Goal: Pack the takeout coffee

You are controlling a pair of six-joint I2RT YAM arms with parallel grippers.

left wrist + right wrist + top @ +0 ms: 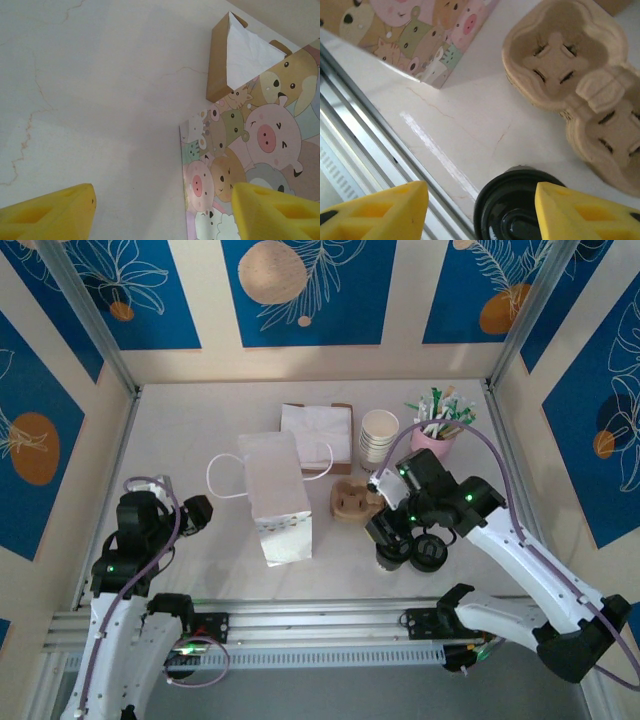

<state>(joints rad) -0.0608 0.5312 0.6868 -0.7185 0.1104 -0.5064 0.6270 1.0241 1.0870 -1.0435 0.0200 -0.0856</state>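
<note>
Right gripper (481, 192) hangs over the coffee (512, 217), jaws apart, straddling its black lid without gripping it. The cup stands at the near edge of the table (470, 115), right of the bag (275, 495) and near the cup carrier (570, 75). Left gripper (163, 195) is wide and empty beside the bag. Risks, as judged: the lid sits closer to one finger, so closing may shove or tip the cup toward the rail (365, 125), and pinching the lid alone may pop it off. Top view gives the layout, plus a second dark round thing (428, 552) just right of the cup, unidentified. Right wrist view gives the finger-to-lid gaps.
</note>
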